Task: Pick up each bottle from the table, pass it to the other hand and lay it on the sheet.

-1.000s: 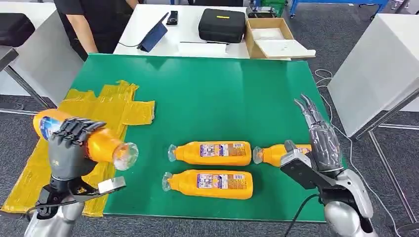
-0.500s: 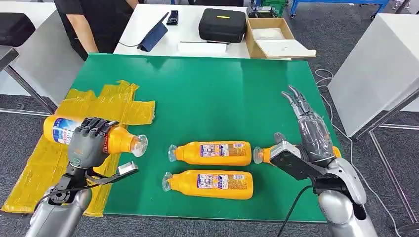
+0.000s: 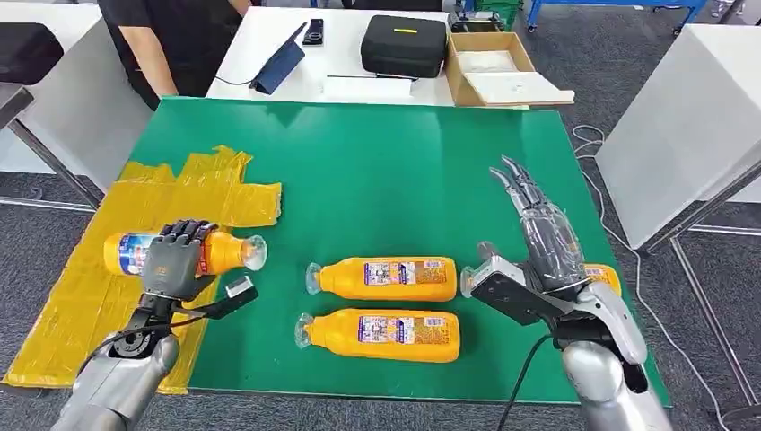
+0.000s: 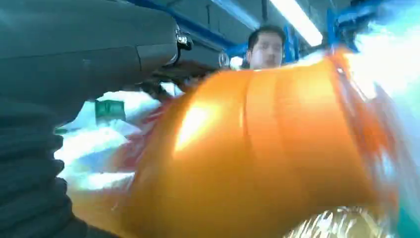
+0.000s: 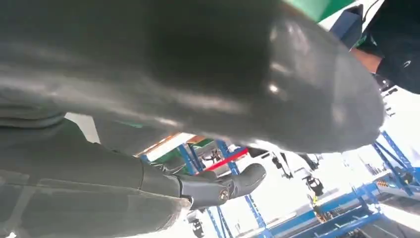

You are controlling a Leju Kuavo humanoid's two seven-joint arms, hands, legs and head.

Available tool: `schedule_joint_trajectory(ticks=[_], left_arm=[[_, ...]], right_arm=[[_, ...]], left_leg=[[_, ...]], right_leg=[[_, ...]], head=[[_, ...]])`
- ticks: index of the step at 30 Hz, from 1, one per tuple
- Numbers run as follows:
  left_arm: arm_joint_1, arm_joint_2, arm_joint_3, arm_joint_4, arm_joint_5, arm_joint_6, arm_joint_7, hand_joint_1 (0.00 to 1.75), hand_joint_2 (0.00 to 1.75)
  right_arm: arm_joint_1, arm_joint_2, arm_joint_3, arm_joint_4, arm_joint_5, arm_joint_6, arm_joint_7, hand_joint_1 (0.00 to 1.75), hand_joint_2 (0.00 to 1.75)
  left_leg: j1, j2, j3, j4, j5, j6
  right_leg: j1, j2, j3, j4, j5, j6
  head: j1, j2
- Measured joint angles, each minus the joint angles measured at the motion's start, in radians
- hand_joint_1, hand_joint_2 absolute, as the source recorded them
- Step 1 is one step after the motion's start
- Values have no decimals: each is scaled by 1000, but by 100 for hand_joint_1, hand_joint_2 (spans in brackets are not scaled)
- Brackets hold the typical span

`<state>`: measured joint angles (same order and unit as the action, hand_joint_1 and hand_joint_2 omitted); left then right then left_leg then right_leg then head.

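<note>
head view has the left hand [image 3: 177, 260] wrapped over a held bottle [image 3: 135, 253] above the yellow sheet [image 3: 81, 296], the bottle's long axis crossways to the arm and its cap toward the green table [image 3: 395, 171]. right hand [image 3: 538, 260] hangs with nothing in it, fingers straight and spread, over a third bottle [image 3: 599, 275]; two bottles [image 3: 386, 278] lie just inward of it, caps toward the left hand.

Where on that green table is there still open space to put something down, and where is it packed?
The far half of the green table is bare, from the yellow sheet across to the right edge. The near part is crowded: two orange bottles lie side by side, a third beside the right hand. The left hand holds another over the sheet.
</note>
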<state>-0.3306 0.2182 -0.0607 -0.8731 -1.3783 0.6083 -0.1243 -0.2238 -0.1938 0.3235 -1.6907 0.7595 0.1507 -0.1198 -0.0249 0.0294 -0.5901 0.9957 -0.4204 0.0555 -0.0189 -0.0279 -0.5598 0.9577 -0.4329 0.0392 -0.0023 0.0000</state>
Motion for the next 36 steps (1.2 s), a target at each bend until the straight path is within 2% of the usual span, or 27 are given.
schedule_joint_trajectory(ticks=[3,10,12,17,23,24,28,31,36], left_arm=[[-18,1,-14,47,10,-145,29,0,0],[-11,0,-35,33,40,-190,11,0,0],[3,0,-39,-6,87,-201,-16,0,0],[78,-30,-19,-202,503,-289,-124,0,0],[138,-42,-1,-355,590,-309,-150,0,0],[150,-45,3,-377,647,-314,-170,0,0],[231,-66,42,-547,1139,-331,-271,0,0],[280,-67,79,-660,1420,-339,-289,0,0],[316,-53,119,-739,1583,-357,-359,0,0]], right_arm=[[-1,0,7,9,10,3,-10,0,0],[-1,1,13,21,31,10,-6,0,0],[0,3,13,24,39,15,-4,0,0],[3,5,15,27,83,16,8,0,0],[9,4,15,32,90,16,8,0,0],[11,2,14,32,94,15,9,0,175],[36,-33,1,33,119,-7,11,0,175],[63,-93,-19,41,112,-33,-4,0,175],[88,-193,-32,66,122,-43,-6,0,175]], left_leg=[[0,0,0,0,0,0],[0,0,0,0,0,0],[0,0,0,0,0,0],[0,0,0,0,0,0],[0,0,0,0,0,0],[0,0,0,0,0,0],[0,0,0,0,0,0],[0,-1,-1,0,-1,0],[0,-1,0,0,-1,0]], right_leg=[[0,0,0,0,0,0],[0,0,0,0,0,0],[0,0,0,0,0,0],[0,0,0,0,0,0],[0,0,0,0,0,0],[0,0,0,0,0,0],[0,0,0,0,0,0],[0,0,0,0,0,0],[0,-1,0,-1,0,0]], head=[[0,0],[0,0],[0,0],[0,0],[0,0],[0,0],[0,0],[0,0],[0,0]])
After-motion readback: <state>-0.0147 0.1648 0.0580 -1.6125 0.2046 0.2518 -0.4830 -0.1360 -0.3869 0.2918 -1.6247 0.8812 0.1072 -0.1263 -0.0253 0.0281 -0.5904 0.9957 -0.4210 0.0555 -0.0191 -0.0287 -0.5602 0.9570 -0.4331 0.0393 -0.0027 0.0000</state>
